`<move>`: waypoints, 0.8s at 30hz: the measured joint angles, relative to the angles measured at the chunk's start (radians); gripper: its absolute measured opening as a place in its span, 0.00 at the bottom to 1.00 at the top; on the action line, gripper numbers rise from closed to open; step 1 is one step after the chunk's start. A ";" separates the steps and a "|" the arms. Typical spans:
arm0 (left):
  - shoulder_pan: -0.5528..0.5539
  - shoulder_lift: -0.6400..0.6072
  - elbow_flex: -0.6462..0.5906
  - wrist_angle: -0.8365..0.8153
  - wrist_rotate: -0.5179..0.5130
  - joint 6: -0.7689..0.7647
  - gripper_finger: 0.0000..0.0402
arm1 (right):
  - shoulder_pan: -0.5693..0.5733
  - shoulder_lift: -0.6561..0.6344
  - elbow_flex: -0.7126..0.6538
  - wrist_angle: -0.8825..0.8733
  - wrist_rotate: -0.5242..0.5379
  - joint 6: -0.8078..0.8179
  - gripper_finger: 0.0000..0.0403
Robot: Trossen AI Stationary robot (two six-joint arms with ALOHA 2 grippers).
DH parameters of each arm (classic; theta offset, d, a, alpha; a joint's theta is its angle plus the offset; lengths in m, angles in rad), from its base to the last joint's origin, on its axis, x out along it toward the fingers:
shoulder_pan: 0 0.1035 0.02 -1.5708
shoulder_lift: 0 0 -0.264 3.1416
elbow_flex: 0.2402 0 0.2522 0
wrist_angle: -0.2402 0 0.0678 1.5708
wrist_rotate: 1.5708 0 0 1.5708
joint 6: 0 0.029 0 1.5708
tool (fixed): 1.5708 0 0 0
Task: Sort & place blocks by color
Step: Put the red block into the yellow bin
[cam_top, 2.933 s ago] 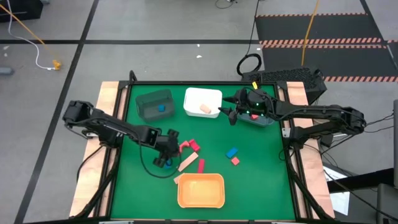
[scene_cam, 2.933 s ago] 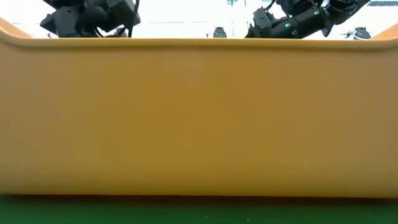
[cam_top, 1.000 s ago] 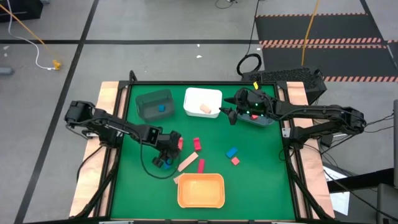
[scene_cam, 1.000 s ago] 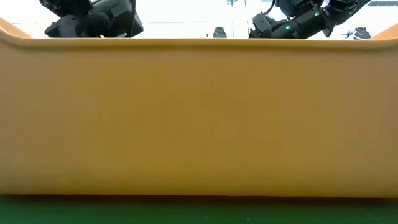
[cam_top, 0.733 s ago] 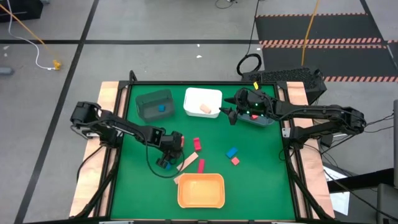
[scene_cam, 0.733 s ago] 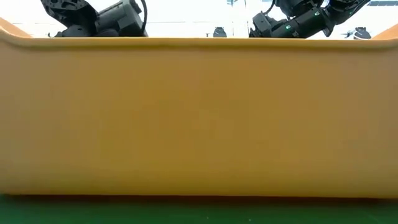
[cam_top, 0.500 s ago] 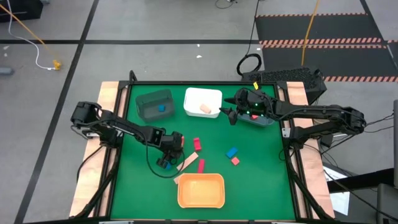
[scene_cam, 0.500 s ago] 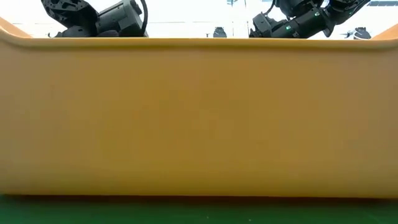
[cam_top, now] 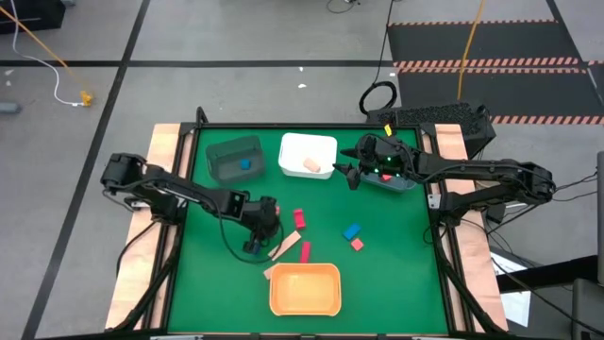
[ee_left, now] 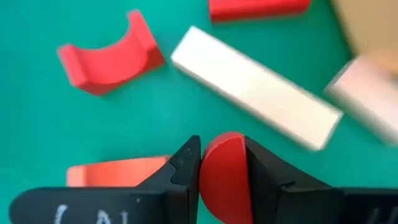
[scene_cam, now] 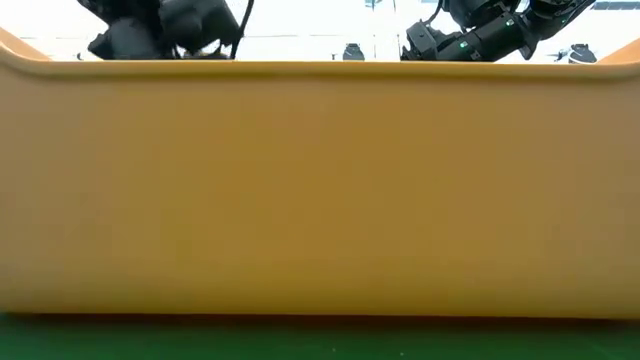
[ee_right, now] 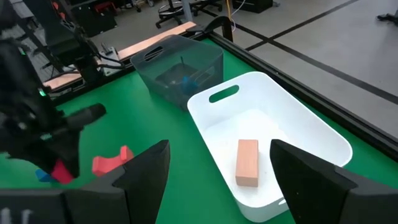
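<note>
Left gripper (ee_left: 222, 180) is clamped on a red rounded block (ee_left: 222, 177), left of centre in the high view. The orange bin (cam_top: 304, 290) lies just below-right of it, so the left arm is nearer. Right gripper (ee_right: 217, 180) hovers spread and empty by the white bin (ee_right: 267, 143), upper middle.

A red rounded block (ee_left: 222, 177) is pinched between the left gripper's (ee_left: 222, 163) two dark fingers, above the green table. Below it lie a red arch (ee_left: 109, 55) on its side, a pale tan bar (ee_left: 255, 87) set diagonally, and another tan piece (ee_left: 368, 93) near the orange bin. A pink block (cam_top: 298, 218) and a red bar (cam_top: 305, 251) lie mid-table; a blue block (cam_top: 352, 231) and small red cube (cam_top: 358, 244) sit toward the right edge. A tan block (ee_right: 247, 162) lies in the white bin, a blue one (cam_top: 244, 163) in the dark bin.
</note>
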 joint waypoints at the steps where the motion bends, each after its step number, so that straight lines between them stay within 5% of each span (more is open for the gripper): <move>1: -0.001 -0.009 0.015 0.002 0.000 -0.019 0.22 | 0.000 0.000 0.000 0.000 -0.002 0.000 0.67; 13: -0.209 0.002 0.240 0.183 -0.006 -0.063 0.22 | 0.000 -0.005 0.000 -0.089 -0.040 0.000 0.67; 24: -0.339 0.226 0.384 0.209 -0.011 -0.267 0.22 | 0.008 -0.005 0.000 -0.410 -0.191 -0.008 0.67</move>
